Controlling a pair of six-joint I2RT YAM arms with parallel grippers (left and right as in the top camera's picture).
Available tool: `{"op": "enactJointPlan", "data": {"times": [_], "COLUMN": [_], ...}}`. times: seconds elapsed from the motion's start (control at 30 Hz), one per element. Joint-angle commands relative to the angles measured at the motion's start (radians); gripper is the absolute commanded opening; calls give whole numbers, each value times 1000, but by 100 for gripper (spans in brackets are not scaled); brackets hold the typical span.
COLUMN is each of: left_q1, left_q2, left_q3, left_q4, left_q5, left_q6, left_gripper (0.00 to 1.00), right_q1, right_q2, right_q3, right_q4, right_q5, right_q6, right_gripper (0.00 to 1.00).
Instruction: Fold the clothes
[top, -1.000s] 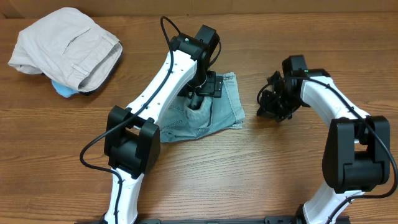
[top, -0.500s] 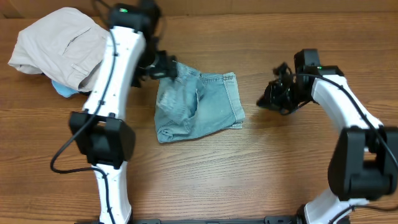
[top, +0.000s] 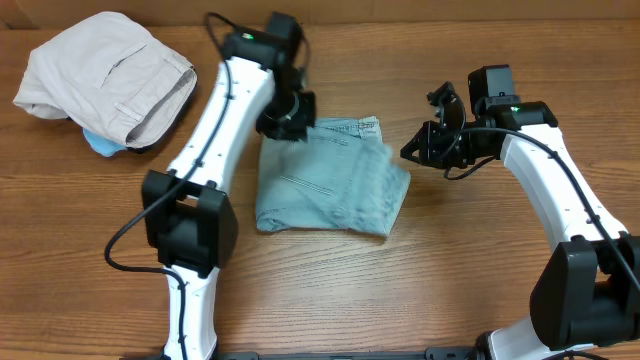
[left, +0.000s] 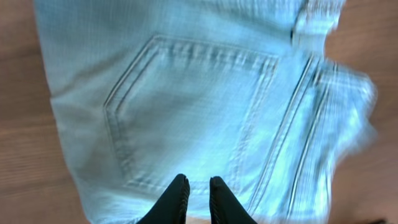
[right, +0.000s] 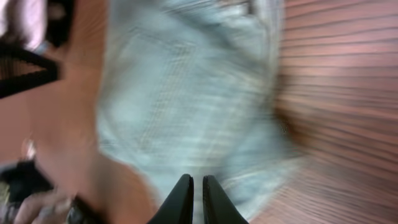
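While the jeans (top: 330, 185) lie folded at the middle of the bench (top: 450, 290), the left fingers (left: 174, 199) hang nearly closed over their 11 o'clock corner, no cloth visibly pinched. The right fingers (right: 181, 199), shut and empty, hover off the 2 o'clock side.

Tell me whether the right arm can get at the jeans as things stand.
Probably yes. The right end effector hangs just off the right edge of the jeans, with only bare table between them; the left arm is at the far corner.
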Motion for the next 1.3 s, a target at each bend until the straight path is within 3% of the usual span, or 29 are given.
{"op": "enactJointPlan", "data": {"times": [0.0,0.07,0.17,0.27,0.3,0.37,0.43,0.53,0.87,0.93,1.03,1.27], "left_q1": [18,37,65,87,93,98,101,101,102,102,102,102], "left_q2": [-12,-12,-11,-11,-11,-11,-11,-11,-11,-11,-11,-11], "left_q3": [-1,-2,-3,-4,-6,-10,-17,-25,-25,-25,-25,-25], "left_q4": [-50,-93,-121,-120,-120,-120,-118,-119,-132,-138,-142,-153], "left_q5": [-99,-114,-114,-121,-126,-138,-149,-163,-163,-163,-163,-163], "left_q6": [4,5,7,16,16,16,17,17,34,43,43,42], "left_gripper": [16,17,25,32,33,38,43,46,47,47,48,47], "right_q1": [27,51,92,109,109,97,84,80,108,107,109,109], "right_q2": [-7,-7,-5,-5,-5,-5,-5,-5,4,4,4,20], "right_q3": [11,11,11,11,11,11,11,4,-216,-249,-261,-287], "right_q4": [-1,1,5,-3,-22,-69,-104,-136,48,94,132,190], "right_q5": [-144,-138,-60,215,307,382,393,391,329,234,119,129], "right_q6": [-154,-179,-175,60,169,285,322,322,303,226,121,129], "right_gripper": [10,10,10,8,15,45,73,100,100,100,100,100]}}
